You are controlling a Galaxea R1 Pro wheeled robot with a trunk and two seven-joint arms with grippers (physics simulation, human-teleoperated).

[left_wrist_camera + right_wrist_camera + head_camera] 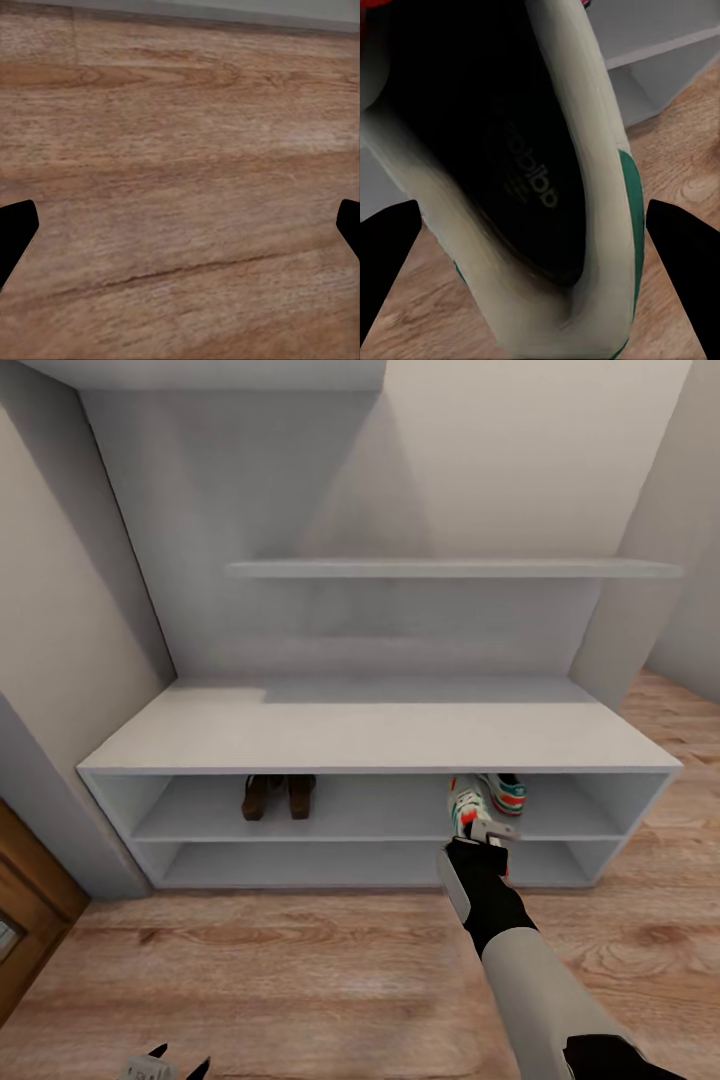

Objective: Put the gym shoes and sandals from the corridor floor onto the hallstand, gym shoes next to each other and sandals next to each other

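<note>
— Where are the cream-white, green-striped gym shoes?
— On the pale grey hallstand's upper open shelf, right side; dark brown leather sandals sit left.
— And the end effectors?
— Right end effector spread around one shoe's heel; left end effector released over wood-grain plank floor.

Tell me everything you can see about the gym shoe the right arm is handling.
The gym shoe is a cream-white low sneaker with green side stripes and red accents. It sits at the front edge of the hallstand's upper open shelf, beside its mate. The right gripper is at its heel; the wrist view looks into its dark insole, fingers spread on either side.
</note>
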